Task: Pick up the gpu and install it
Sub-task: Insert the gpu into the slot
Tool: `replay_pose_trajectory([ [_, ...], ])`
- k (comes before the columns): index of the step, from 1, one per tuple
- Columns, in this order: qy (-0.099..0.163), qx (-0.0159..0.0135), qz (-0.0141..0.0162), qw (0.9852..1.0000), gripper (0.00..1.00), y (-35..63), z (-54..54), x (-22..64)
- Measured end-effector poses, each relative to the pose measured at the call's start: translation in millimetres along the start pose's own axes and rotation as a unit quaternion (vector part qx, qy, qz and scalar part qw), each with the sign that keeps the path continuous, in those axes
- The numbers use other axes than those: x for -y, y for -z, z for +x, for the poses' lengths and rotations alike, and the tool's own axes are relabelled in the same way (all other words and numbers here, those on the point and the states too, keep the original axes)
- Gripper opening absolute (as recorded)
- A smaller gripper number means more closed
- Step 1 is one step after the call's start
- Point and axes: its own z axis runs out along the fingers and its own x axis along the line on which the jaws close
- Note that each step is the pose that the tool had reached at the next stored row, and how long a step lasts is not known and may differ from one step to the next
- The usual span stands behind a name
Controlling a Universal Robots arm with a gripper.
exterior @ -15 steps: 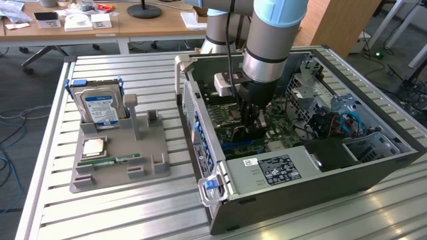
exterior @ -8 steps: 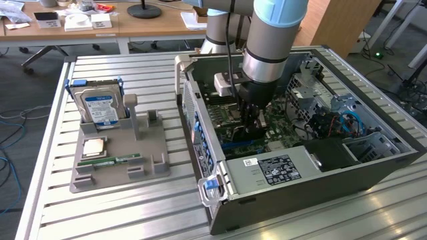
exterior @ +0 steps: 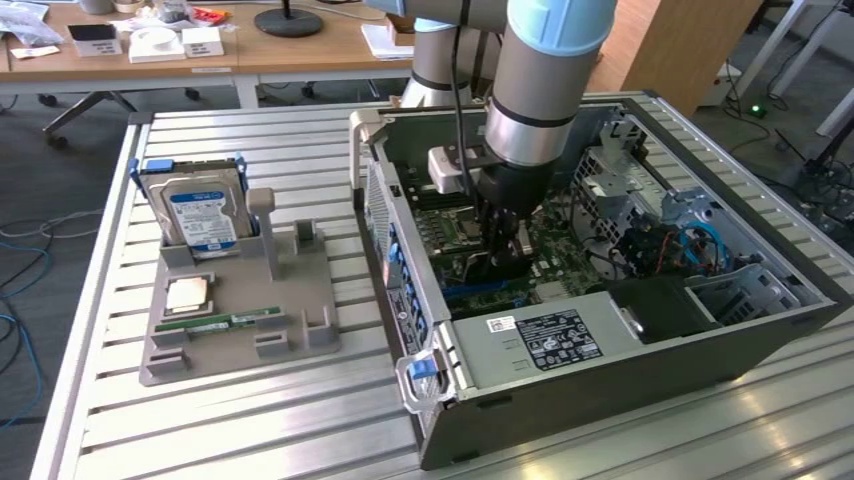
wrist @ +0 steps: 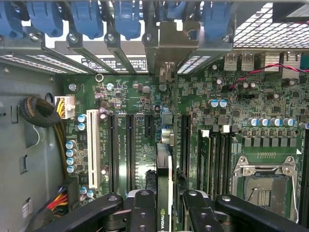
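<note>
Pickup is done - the gpu [wrist: 163, 166] is off the parts tray [exterior: 300, 300] and down inside the PC case [exterior: 641, 380], edge-on over a motherboard [wrist: 130, 96] slot, with its bracket at the rear openings. Fully seated? Cannot tell. The gripper [wrist: 166, 208] fingers [wrist: 145, 210] are partly closed, clamping the card's top edge - not let go.

In the wrist view you get the card [wrist: 164, 164] edge-on, its near end covered by the gripper [wrist: 166, 205] and cut off at the picture's edge, while in the exterior view the arm [exterior: 534, 90] hides where it meets the board inside the case [exterior: 601, 350].
</note>
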Motion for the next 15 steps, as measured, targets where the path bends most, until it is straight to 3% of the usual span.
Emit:
replay_pose_trajectory([
  [15, 0.0, 0.0003, 0.0004, 1.0, 0.26, -2.0, 0.4, -0.9],
])
